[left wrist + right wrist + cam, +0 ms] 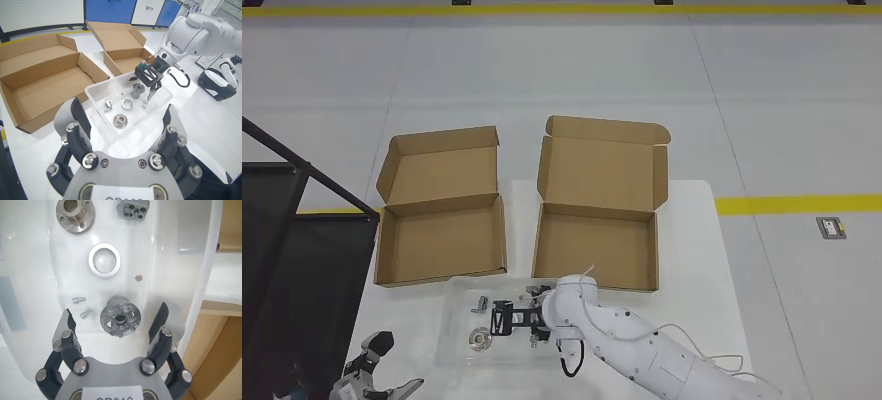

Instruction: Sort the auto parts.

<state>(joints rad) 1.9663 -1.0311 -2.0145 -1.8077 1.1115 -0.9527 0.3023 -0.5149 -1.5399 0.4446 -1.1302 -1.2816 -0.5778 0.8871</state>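
Straddling the toothed hub (121,321) in the tray (200,275), the right gripper (115,319) has its fingers spread.
Pick step: I'd say close, pinch, lift next; left gripper (123,103) spread, empty.

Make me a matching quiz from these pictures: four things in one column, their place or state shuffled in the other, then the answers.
1 ring
2 boxes
3 right pincer
4 left pincer

A empty, lids open
B open, holding nothing, away from the tray
C open, astride the toothed wheel
D flat in the tray

Pairs: 1-D, 2-A, 3-C, 4-B.
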